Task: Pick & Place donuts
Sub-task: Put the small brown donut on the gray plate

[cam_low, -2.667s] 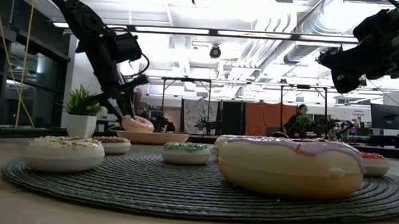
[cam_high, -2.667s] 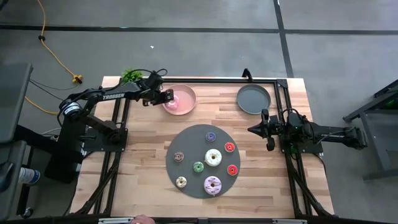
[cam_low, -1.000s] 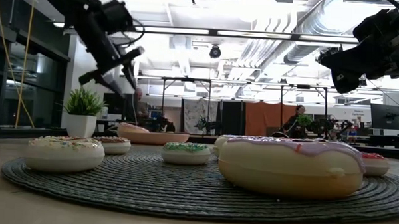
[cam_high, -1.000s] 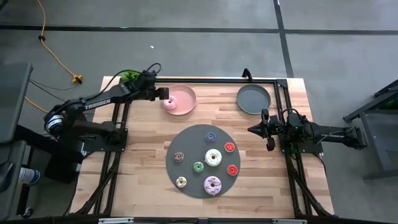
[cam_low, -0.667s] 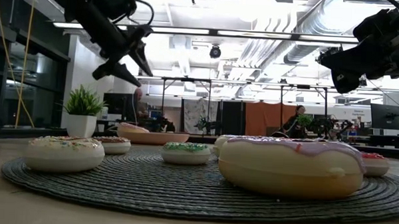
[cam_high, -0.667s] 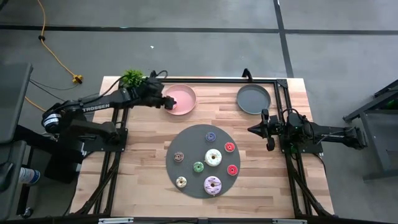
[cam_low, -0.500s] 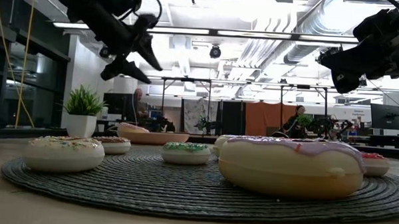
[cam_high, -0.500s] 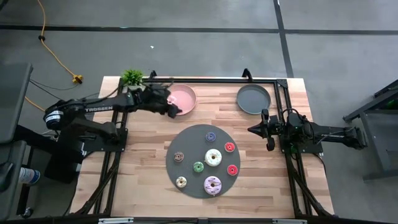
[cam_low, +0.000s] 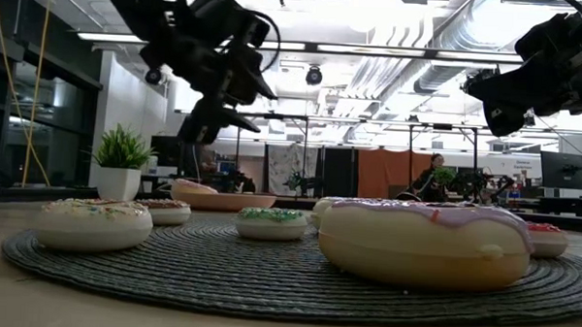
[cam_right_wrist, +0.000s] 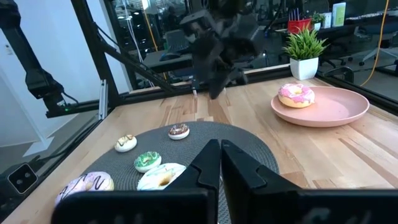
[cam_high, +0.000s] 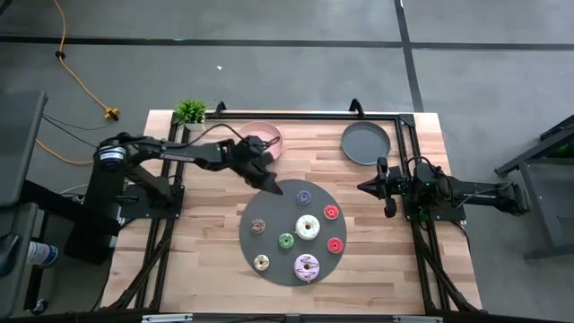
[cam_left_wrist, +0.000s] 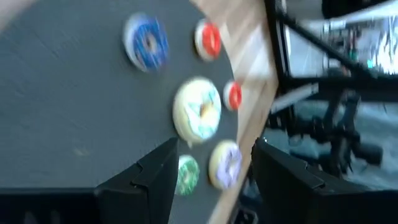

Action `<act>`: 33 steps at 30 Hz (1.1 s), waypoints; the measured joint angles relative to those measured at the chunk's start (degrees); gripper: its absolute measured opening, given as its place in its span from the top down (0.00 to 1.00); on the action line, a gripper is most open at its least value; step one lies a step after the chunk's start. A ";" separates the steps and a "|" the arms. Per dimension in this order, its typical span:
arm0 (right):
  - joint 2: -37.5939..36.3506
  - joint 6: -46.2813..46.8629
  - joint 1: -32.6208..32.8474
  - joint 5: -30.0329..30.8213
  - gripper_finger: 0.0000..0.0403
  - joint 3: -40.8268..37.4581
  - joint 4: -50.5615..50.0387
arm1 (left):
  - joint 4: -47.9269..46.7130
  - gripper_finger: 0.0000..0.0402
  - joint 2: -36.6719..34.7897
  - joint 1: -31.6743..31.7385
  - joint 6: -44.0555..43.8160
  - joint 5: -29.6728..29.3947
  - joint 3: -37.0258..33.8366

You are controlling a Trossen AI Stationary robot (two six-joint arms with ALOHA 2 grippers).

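A pink-frosted donut lies on the pink plate at the table's far side. Several donuts lie on the dark round mat: white, purple, blue, two red, green, brown and cream. My left gripper is open and empty above the mat's far left edge; its wrist view shows the open fingers over the mat. My right gripper is shut and empty, raised to the right of the mat.
A grey plate stands at the far right. A small potted plant stands at the far left corner. A black metal frame runs along the table's far edge and sides. Bare wood shows left of the mat.
My left gripper has gone from above the pink plate toward the table's near and right side, to the mat's far left edge, turning as it went. It has opened wider. The pink donut was in its fingers and has been let go onto the pink plate.
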 joint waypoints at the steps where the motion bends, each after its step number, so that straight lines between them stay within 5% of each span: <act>1: 0.00 0.00 0.01 0.02 0.99 -0.02 0.00 | -0.13 0.51 0.43 -0.94 -0.71 1.67 0.05; 5: 0.00 0.00 0.01 0.00 0.98 -0.02 0.04 | -4.13 0.51 0.50 -5.02 -0.36 4.74 0.36; 12: 0.00 0.00 0.00 0.00 0.98 0.00 -0.07 | -13.05 0.51 0.54 -10.34 2.54 1.59 0.31; 20: 0.00 0.00 0.00 0.01 0.99 0.00 0.00 | -28.06 0.51 -0.25 -14.02 1.38 -11.57 0.24; 33: 0.00 0.00 -0.01 0.02 0.99 0.00 0.04 | -29.33 0.51 -0.22 -14.72 0.38 -19.53 0.24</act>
